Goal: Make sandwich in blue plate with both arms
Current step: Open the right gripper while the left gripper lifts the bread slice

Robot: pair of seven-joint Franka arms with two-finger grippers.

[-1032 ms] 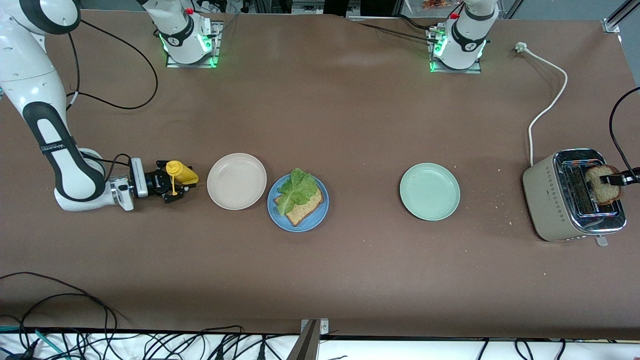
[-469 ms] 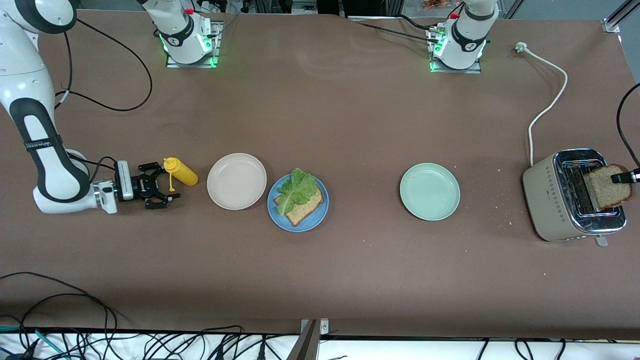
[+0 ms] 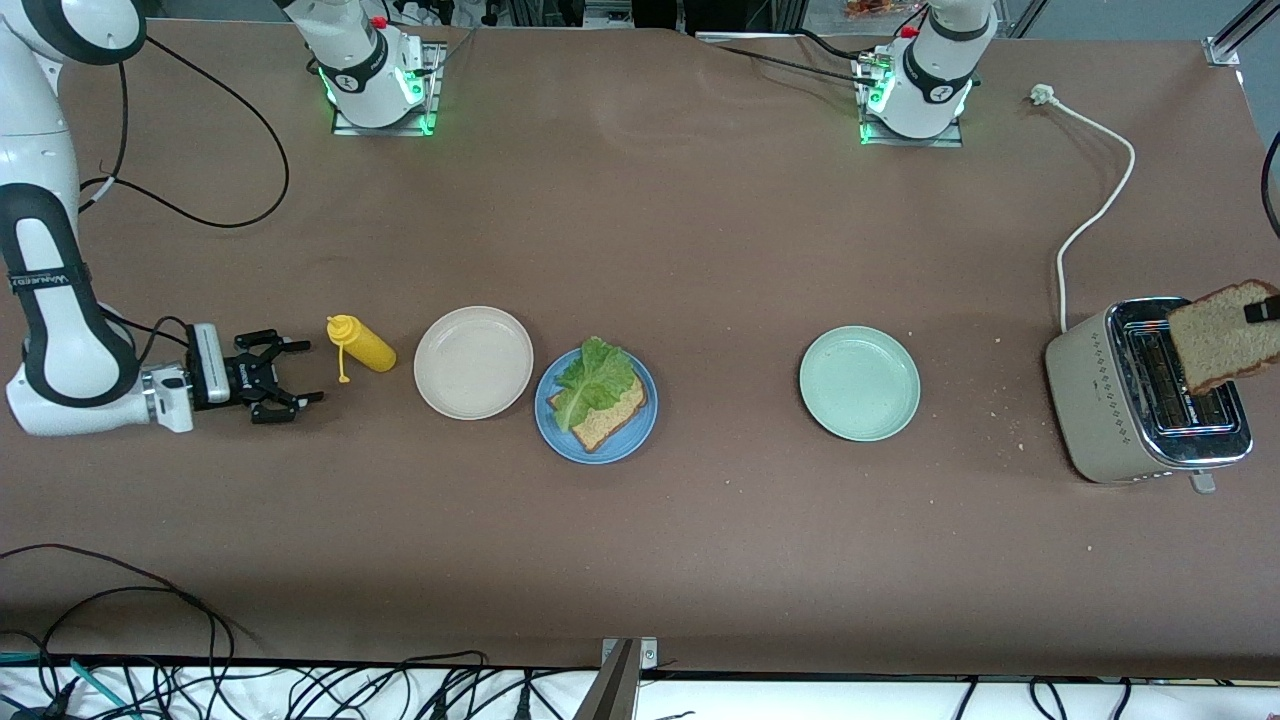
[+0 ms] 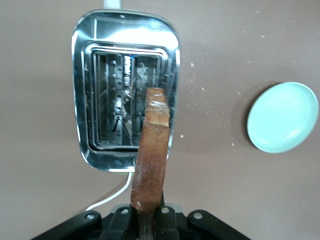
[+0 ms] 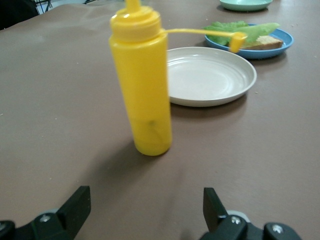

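Left gripper [image 4: 145, 220] clamped on a brown wholegrain toast slice [image 3: 1222, 335], over the beige chrome-topped toaster [image 3: 1100, 395]. Right gripper [image 3: 290, 379] jaws apart, low beside the upright yellow squeeze bottle [image 5: 141, 82]. Round blue plate [image 3: 560, 425] between the beige plate [image 3: 473, 362] and mint-green plate [image 3: 859, 383], holding toast [image 3: 612, 415] topped with ruffled green lettuce [image 3: 594, 379].

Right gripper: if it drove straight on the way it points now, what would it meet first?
The mustard bottle, standing upright on the table dead ahead of the open right gripper. The beige plate comes next in that line, then the blue plate.
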